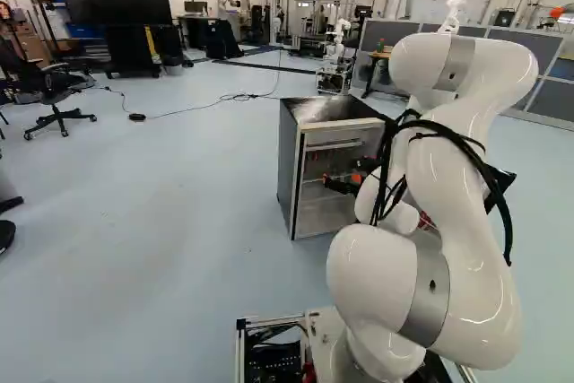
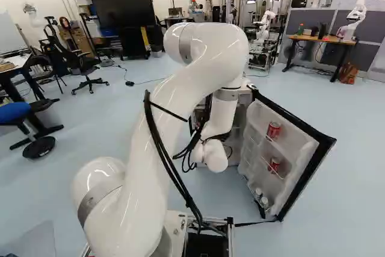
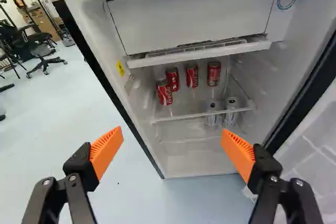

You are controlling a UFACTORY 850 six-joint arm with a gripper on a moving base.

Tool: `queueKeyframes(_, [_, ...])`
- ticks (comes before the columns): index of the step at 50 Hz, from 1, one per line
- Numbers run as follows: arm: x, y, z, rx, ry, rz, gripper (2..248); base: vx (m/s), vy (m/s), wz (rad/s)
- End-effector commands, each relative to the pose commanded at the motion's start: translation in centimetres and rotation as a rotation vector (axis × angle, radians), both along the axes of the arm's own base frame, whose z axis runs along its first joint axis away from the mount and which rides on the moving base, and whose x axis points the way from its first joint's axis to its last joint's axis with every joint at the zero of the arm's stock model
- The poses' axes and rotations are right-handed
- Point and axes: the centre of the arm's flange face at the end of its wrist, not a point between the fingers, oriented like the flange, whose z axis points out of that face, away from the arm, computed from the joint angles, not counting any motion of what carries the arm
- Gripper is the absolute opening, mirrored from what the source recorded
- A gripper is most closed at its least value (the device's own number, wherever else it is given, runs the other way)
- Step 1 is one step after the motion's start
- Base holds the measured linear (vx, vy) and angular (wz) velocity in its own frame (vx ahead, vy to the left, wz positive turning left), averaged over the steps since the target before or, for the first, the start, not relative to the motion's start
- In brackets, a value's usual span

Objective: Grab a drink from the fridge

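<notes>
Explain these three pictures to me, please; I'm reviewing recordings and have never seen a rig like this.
The machine is one white robot arm on a moving base. Two pictures come from cameras on that base, left and right behind the arm, looking past it. The third comes from the arm's wrist, looking along its black gripper, whose two fingers end in orange pads.

Ahead stands a small fridge with its door open. Inside, the wrist view shows four red cans and two silvery cans. The right base view shows two more red cans in the door.

Nothing is held: the fingers stand wide apart, with no can between their pads.
</notes>
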Motion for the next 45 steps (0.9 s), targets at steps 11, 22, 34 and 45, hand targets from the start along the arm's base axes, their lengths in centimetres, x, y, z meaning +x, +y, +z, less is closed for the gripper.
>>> queueKeyframes(11, [1.0, -0.7, -1.6, 0.006, -0.011, 0.027, 247, 0.0, 0.0, 0.0])
queueKeyframes(22, [2.1, -1.4, -3.3, 0.01, -0.025, 0.057, 247, 0.0, 0.0, 0.0])
queueKeyframes(34, [3.4, -2.3, -5.2, 0.012, -0.046, 0.093, 247, 0.0, 0.0, 0.0])
queueKeyframes(45, [4.9, -3.2, -7.0, 0.009, -0.069, 0.127, 247, 0.0, 0.0, 0.0])
